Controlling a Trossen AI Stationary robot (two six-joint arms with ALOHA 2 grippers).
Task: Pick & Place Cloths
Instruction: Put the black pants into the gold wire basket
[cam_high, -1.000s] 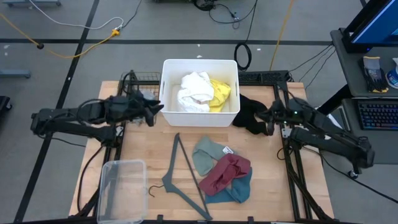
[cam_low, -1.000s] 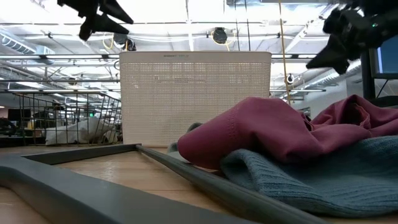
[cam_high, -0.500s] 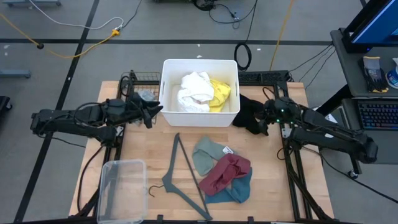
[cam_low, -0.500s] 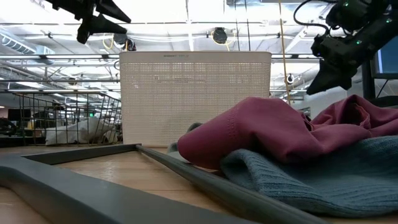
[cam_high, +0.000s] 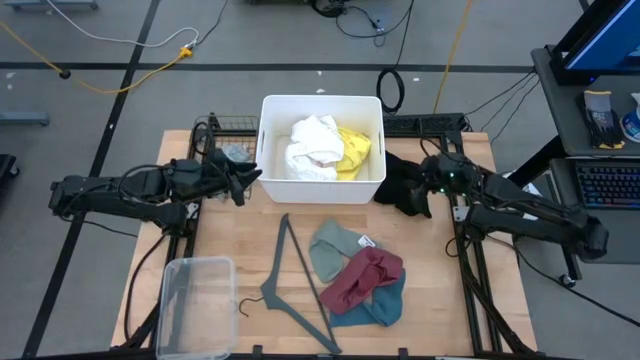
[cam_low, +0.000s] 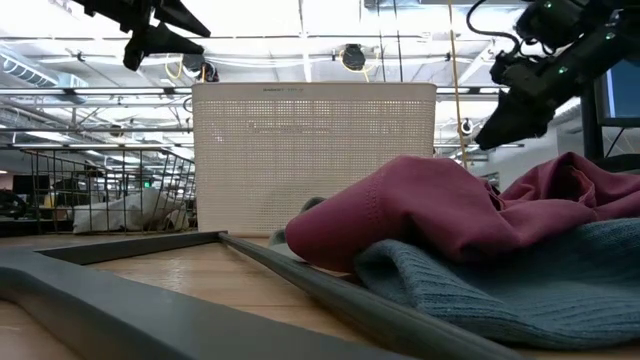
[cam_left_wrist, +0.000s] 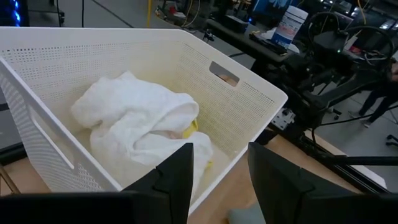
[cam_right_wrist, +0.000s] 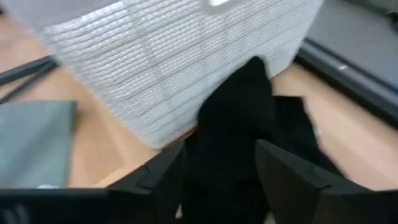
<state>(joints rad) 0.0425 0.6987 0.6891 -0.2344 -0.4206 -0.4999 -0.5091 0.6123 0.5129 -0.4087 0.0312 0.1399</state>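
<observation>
A white basket (cam_high: 268, 150) at the table's far middle holds a white cloth (cam_high: 312, 145) and a yellow cloth (cam_high: 355, 150). A black cloth (cam_high: 398, 178) lies heaped against the basket's right wall. My right gripper (cam_high: 426, 186) hovers open just to the right of it, and in the right wrist view its fingers stand on either side of the black cloth (cam_right_wrist: 249, 118). Sage-green (cam_high: 335, 248), maroon (cam_high: 365, 275) and teal (cam_high: 388, 302) cloths lie piled at the near middle. My left gripper (cam_high: 254, 176) waits open, raised beside the basket's left wall. My right gripper (cam_right_wrist: 217, 183) comes at the black cloth slanting down from the table's right, its fingers apart with the cloth's heap between them. Whether the fingers touch the cloth, I cannot tell.
A grey clothes hanger (cam_high: 270, 293) lies left of the cloth pile. A clear plastic tub (cam_high: 195, 300) stands at the near left corner. A wire rack (cam_high: 225, 130) with a grey cloth (cam_high: 233, 153) sits just left of the basket.
My right gripper has moved down and toward the table's left, closer to the black cloth and the basket's right wall. The cloths have stayed where they were.
</observation>
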